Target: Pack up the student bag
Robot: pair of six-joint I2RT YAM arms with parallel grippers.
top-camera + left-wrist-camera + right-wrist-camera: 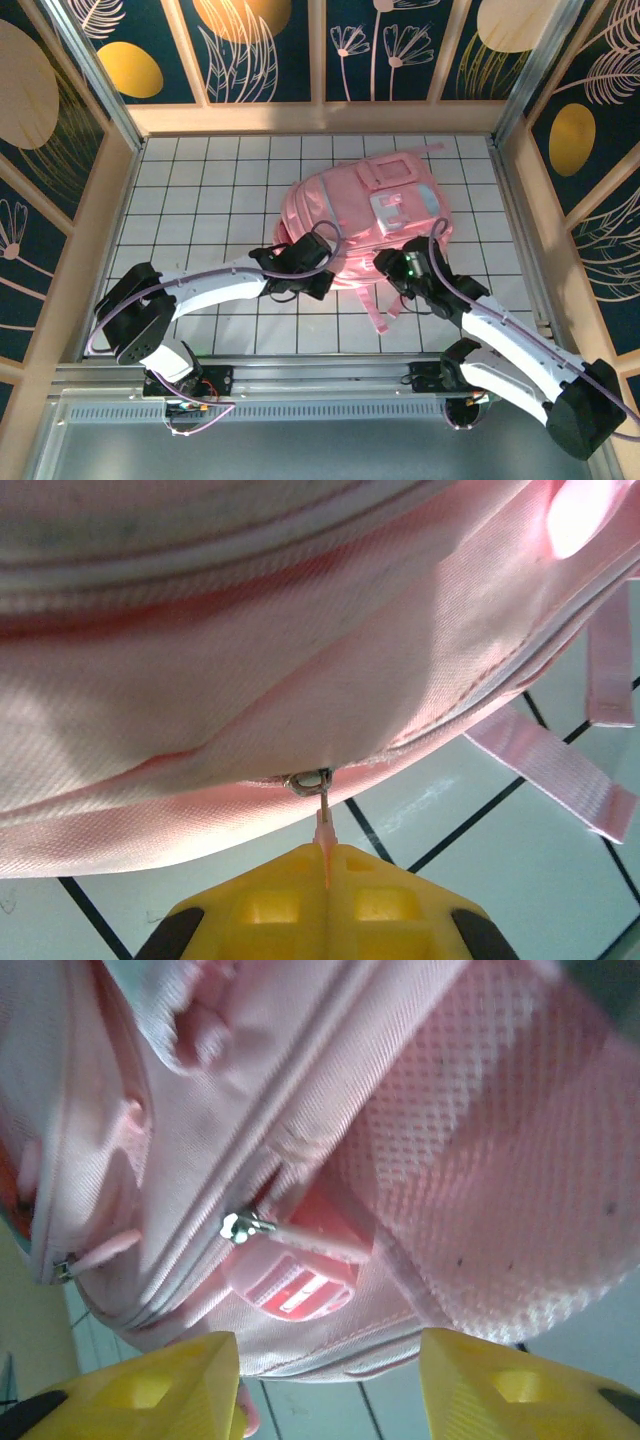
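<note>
Pink bag (pixel 370 215), on table (pixel 200 200): my left pincer (pixel 327 858) clenched on zip pull (pixel 324 828); right pincer (pixel 330 1365) released. Risk: thin pull may slip free if I tug askew.

Robot lab test cell, white gridded tabletop (pixel 200 200), wood-framed wall panels (pixel 260 50) printed with dark botanical patterns, aluminium rail (pixel 300 385) carrying left arm (pixel 210 285) and right arm (pixel 500 335)

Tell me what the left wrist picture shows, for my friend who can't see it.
The yellow left hand is pinched shut on the thin pink zipper pull of the student bag, whose pink fabric spreads across the top. A pink strap trails to the right over the white tiled table.
</note>
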